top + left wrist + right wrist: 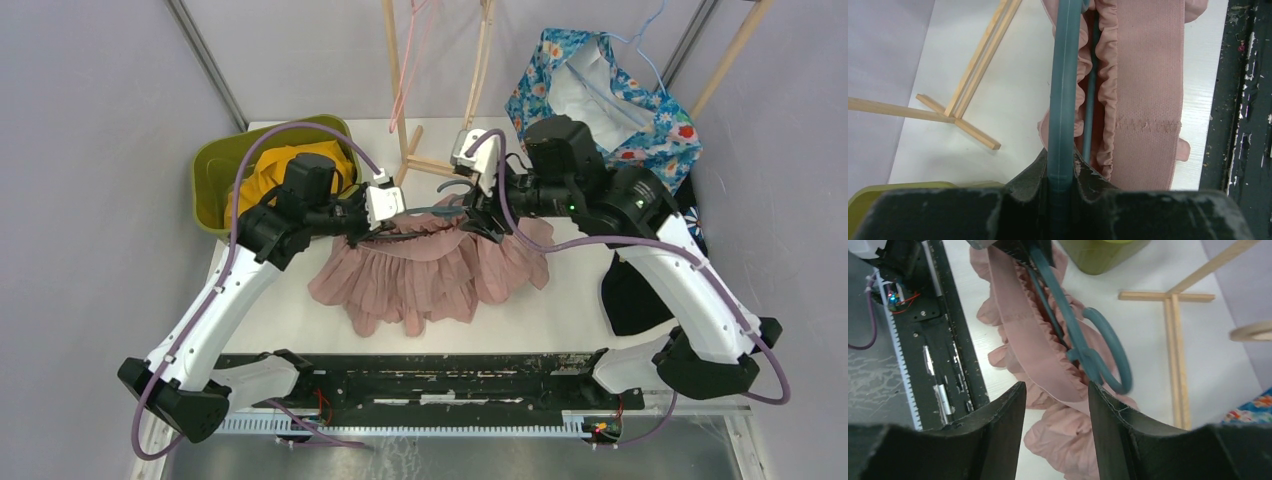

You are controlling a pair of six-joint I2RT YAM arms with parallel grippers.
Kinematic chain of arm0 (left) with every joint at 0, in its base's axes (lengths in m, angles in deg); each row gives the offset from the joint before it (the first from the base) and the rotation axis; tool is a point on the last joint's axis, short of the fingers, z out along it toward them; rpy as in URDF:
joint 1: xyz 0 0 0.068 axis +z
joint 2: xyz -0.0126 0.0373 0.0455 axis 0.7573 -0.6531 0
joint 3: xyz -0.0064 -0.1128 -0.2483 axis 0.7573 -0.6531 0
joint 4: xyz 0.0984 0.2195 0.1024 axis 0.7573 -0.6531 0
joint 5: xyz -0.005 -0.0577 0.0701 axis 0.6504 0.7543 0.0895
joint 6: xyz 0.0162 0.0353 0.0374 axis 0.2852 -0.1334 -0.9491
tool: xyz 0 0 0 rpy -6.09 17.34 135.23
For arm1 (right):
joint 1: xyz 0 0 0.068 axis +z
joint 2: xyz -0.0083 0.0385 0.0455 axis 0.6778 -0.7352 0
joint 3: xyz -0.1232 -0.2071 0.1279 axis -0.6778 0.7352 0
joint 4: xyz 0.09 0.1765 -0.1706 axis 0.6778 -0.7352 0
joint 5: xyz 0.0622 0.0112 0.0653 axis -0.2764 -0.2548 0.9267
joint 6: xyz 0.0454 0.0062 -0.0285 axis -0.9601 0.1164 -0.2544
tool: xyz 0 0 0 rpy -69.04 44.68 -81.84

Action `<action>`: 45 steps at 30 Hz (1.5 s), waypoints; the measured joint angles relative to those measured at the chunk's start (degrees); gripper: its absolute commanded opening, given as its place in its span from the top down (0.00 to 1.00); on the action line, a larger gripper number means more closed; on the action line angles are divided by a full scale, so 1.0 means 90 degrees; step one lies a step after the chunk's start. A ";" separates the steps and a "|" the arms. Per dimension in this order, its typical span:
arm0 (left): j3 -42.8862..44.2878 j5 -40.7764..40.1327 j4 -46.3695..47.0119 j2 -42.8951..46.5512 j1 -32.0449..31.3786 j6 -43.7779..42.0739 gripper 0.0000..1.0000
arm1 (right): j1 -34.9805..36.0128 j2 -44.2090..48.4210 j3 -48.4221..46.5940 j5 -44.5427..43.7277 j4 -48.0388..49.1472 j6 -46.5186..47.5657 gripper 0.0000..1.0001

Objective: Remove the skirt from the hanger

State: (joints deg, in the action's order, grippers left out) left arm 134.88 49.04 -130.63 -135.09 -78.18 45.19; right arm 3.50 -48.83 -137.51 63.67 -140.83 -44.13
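Note:
A pink ruffled skirt (430, 270) hangs above the white table, its waistband (1148, 90) still round a teal plastic hanger (425, 212). My left gripper (388, 205) is shut on the hanger's bar (1064, 100) at the skirt's left end. My right gripper (478, 200) is open at the skirt's right end; its fingers (1003, 410) stand either side of the pink waistband (1023, 340), just below the hanger's hook (1110, 350), and do not press it.
A wooden rack (420, 150) stands just behind the skirt. A green bin (215, 170) with yellow cloth sits at the back left. A floral bag (600, 90) and dark cloth (635, 290) are on the right. The black rail (420, 375) runs along the near edge.

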 measured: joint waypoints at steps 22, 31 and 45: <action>0.0204 0.0301 0.0000 0.0243 0.0010 0.0005 0.97 | 0.0325 -0.0265 0.0459 0.0117 0.0019 -0.0010 0.42; 0.0216 0.0260 -0.0199 0.0459 0.0053 0.0007 0.97 | 0.0386 -0.0155 0.0729 -0.0901 0.0056 0.0423 0.43; 0.0216 0.0262 -0.0206 0.0512 0.0051 0.0005 0.97 | 0.0379 -0.0017 -0.0085 -0.0736 -0.0408 0.0765 0.43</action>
State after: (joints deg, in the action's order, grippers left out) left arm 136.83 51.40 -132.49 -130.48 -77.72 45.23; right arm 6.91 -48.98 -138.27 57.05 -144.50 -37.25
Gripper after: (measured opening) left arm 0.193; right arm 0.575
